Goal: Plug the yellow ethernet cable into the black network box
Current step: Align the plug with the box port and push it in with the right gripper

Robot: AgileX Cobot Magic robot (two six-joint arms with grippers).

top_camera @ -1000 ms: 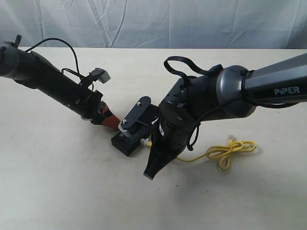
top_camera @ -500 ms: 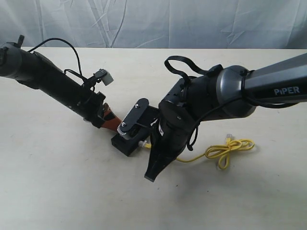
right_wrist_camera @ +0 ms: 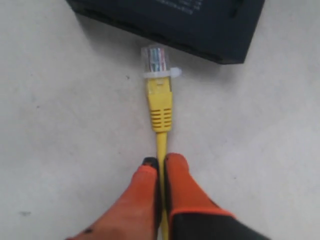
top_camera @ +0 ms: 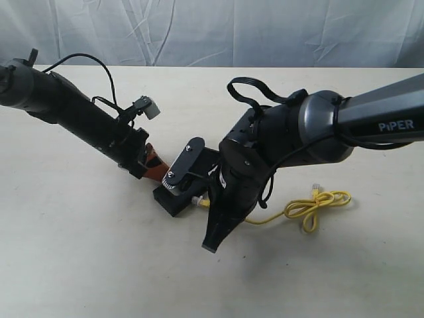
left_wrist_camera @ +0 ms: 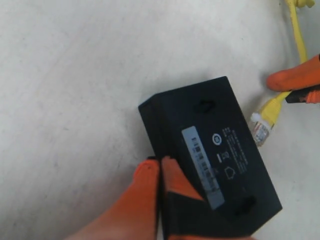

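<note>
The black network box (top_camera: pixel 173 199) lies flat on the table, its pale label strip (left_wrist_camera: pixel 202 167) facing up. My left gripper (left_wrist_camera: pixel 160 167) is shut, its orange fingertips pressed against the box's long edge, one finger lying over the top face. My right gripper (right_wrist_camera: pixel 160 165) is shut on the yellow ethernet cable (right_wrist_camera: pixel 161 145) just behind the yellow boot. The clear plug (right_wrist_camera: pixel 156 60) points at the box's side (right_wrist_camera: pixel 200 30), a short gap away and not inserted. The rest of the cable lies in a loose loop (top_camera: pixel 315 207) to the right, with its other clear plug (top_camera: pixel 318 191) beside it.
The bulky right arm (top_camera: pixel 278 142) hangs over the box and hides its own fingers in the exterior view. A wrinkled pale cloth (top_camera: pixel 212 30) hangs behind the table's back edge. The beige tabletop (top_camera: pixel 79 252) stretches out in front.
The left arm has slid a little toward the box. The right gripper has carried the plug slightly closer to the box, dragging the cable loop a bit to the left.
</note>
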